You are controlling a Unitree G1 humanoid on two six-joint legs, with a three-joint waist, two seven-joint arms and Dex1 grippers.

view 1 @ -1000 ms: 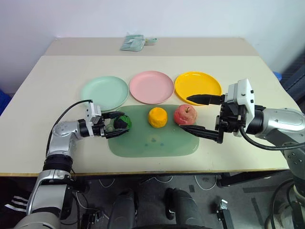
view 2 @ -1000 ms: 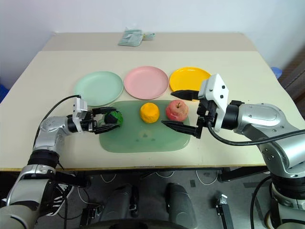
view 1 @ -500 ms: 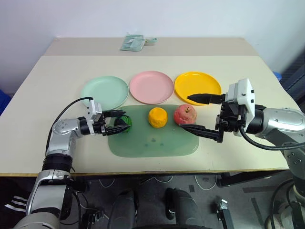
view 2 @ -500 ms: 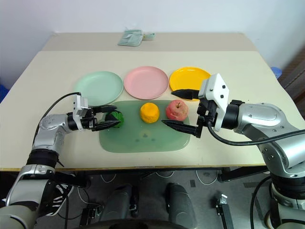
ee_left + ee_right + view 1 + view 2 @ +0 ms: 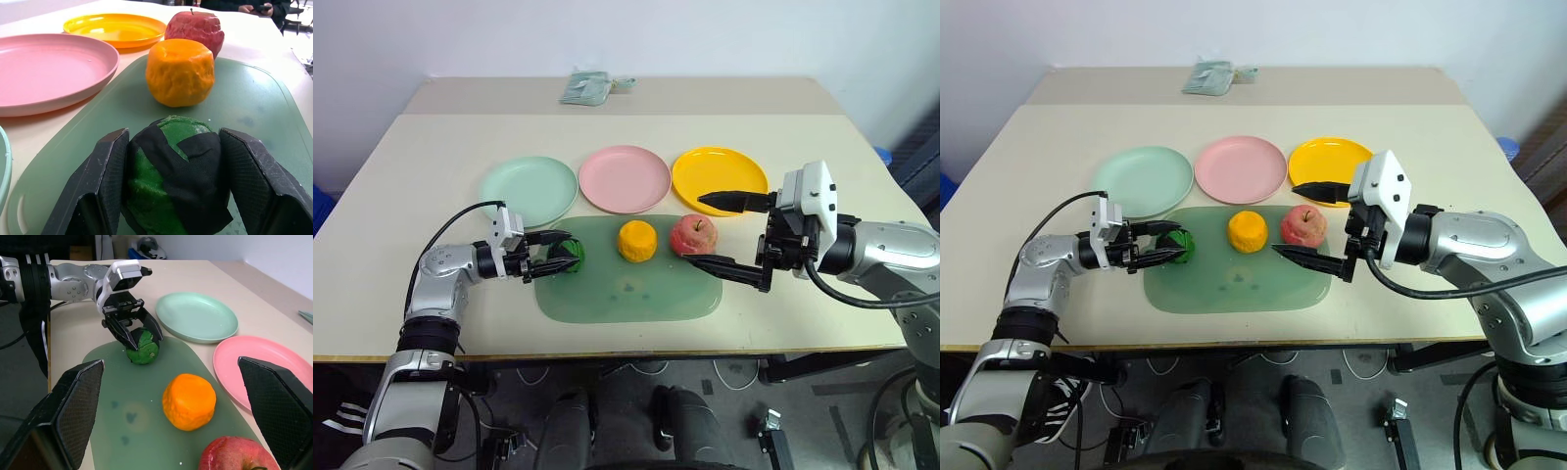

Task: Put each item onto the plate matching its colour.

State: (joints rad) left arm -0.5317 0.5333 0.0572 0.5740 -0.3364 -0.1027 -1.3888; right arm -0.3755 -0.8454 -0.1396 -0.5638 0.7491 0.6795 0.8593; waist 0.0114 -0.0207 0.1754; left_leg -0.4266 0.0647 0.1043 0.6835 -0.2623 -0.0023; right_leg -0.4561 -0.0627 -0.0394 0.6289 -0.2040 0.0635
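From the head camera, the left gripper [image 5: 555, 253] was clamped on the green-and-black ball [image 5: 570, 251] at the translucent green mat's [image 5: 626, 294] left end. The orange [image 5: 637, 241] and apple [image 5: 693, 235] sat on the mat's far edge, with the mint plate [image 5: 529, 188], pink plate [image 5: 625, 178] and yellow plate [image 5: 719, 174] just beyond the mat. The right gripper [image 5: 724, 233] hung spread wide beside the apple.

In the left wrist view, both fingers [image 5: 105, 176] pressed the ball's sides.

In the right wrist view, the ball lay at the mat's edge nearest the mint plate.

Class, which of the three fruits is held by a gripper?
The green-and-black ball, clamped in the left gripper on the mat; the orange and apple lie untouched.
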